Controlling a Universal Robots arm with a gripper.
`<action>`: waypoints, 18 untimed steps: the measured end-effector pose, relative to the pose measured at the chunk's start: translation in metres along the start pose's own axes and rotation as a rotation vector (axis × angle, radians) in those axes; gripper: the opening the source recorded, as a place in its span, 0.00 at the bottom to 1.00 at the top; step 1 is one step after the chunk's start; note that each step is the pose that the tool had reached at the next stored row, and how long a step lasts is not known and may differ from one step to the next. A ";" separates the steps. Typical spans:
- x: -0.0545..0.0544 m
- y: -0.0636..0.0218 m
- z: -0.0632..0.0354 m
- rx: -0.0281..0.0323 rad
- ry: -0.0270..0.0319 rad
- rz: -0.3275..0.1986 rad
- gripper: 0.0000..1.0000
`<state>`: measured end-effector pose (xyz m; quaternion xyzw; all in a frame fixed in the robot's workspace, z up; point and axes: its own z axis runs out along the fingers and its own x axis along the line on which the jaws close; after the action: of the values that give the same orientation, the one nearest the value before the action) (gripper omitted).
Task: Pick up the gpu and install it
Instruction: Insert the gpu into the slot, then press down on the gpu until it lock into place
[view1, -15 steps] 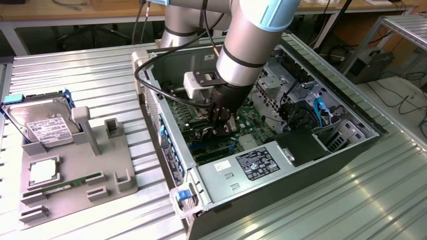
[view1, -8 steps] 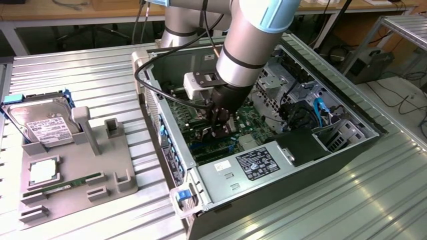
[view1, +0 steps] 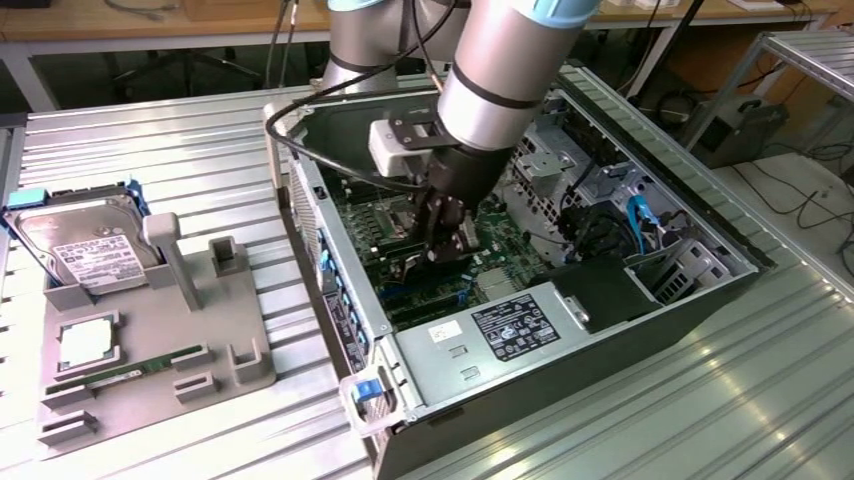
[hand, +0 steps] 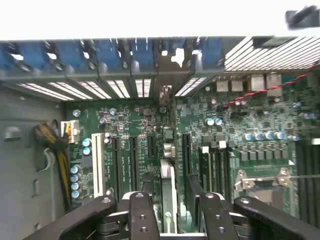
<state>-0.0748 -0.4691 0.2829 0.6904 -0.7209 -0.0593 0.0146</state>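
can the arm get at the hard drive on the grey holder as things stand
Probably, but not straight across: the gripper sits low inside the computer case, whose side wall stands between it and the hard drive. The drive sits uncovered on the grey holder, so the way from above looks free.

The end effector (hand: 171, 210) hung over the green motherboard (hand: 150, 135), its 2 black fingers (hand: 141, 212) set apart. Between them stood the gpu (hand: 168, 187), seen edge-on and upright among the black expansion slots (hand: 133, 160). Blue retention clips (hand: 110, 52) lined the case wall, and a yellow-and-black cable bundle (hand: 57, 150) lay beside the board.
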 end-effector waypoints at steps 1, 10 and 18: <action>0.000 0.0006 -0.0054 -0.0001 -0.0001 0.000 0.40; -0.003 0.0102 -0.0048 0.0084 0.0005 -0.001 0.11; -0.006 0.0091 0.0079 0.0157 0.0002 -0.002 0.11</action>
<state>-0.0843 -0.4622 0.2764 0.6911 -0.7207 -0.0536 0.0092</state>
